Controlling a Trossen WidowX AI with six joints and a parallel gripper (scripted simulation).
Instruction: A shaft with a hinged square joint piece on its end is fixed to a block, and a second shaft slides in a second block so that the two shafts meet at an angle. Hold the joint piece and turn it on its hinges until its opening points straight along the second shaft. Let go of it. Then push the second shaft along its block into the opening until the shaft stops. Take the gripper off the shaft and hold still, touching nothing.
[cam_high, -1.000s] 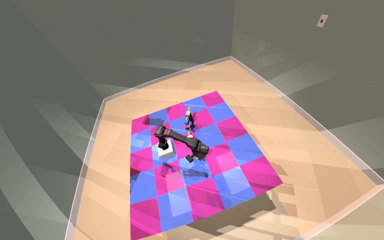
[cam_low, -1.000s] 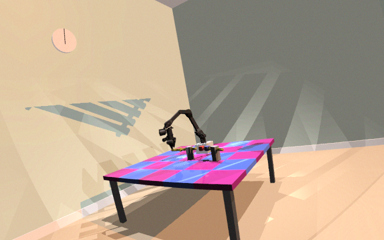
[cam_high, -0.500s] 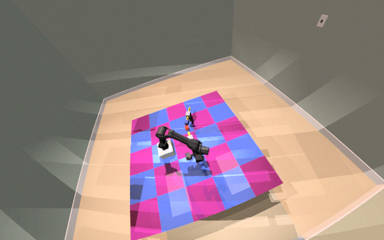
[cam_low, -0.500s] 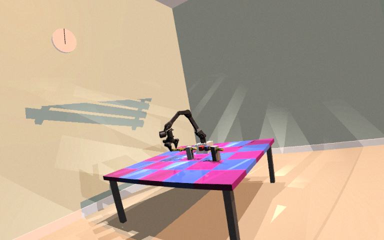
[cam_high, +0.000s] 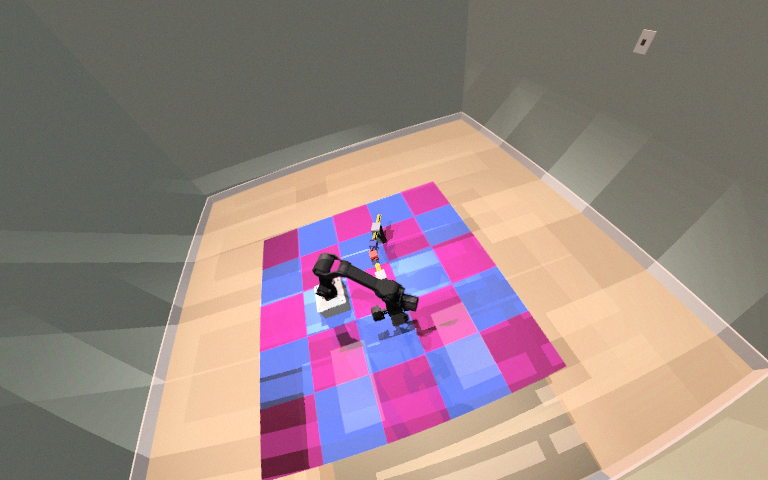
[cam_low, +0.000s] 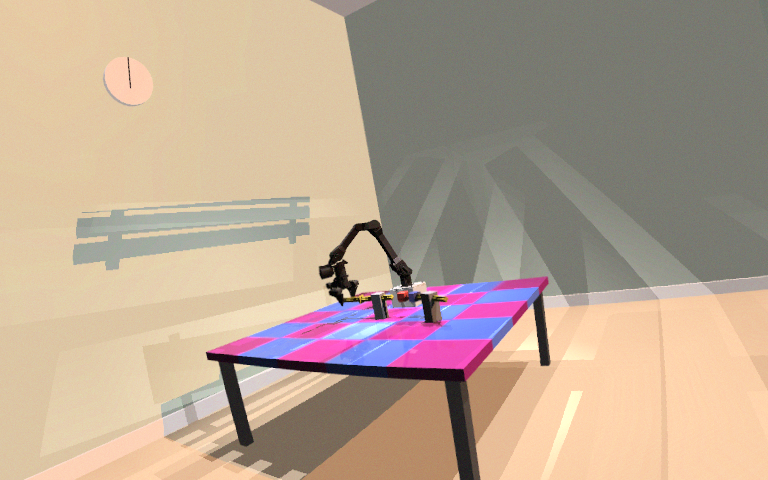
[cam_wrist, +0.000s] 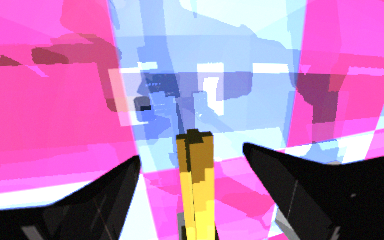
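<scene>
While the claw (cam_high: 389, 316) (cam_low: 344, 294) (cam_wrist: 193, 153) stands wide open with nothing gripped, you have its two fingers on either side of the second shaft (cam_low: 356, 298) (cam_wrist: 202, 200). In your wrist view, the shaft's end rises from the bottom centre of the frame, with a visible gap to each finger. That shaft is yellow and runs through the second block (cam_high: 380, 274) (cam_low: 378, 306), left of the other block in your exterior view.

Your joint piece (cam_high: 373, 255) (cam_low: 402, 296), the red one, sits between the two blocks, just below the frame's centre in the top view and below centre in the exterior view. Right beside it you can see a blue piece (cam_high: 373, 245) (cam_low: 412, 296), toward the first block (cam_high: 376, 226) (cam_low: 431, 308), which carries the first shaft (cam_high: 378, 218) (cam_low: 441, 298). The second shaft's inner end is near the red piece's other side; you cannot tell from these views exactly where its opening points.

Your black arm (cam_high: 362, 275) (cam_low: 387, 246) bends over the counter (cam_high: 283, 322) (cam_low: 430, 350) (cam_wrist: 40, 110), a pink and blue check, from a white base (cam_high: 334, 308). In the top view, the base is left of the claw, with both blocks higher in the frame.
</scene>
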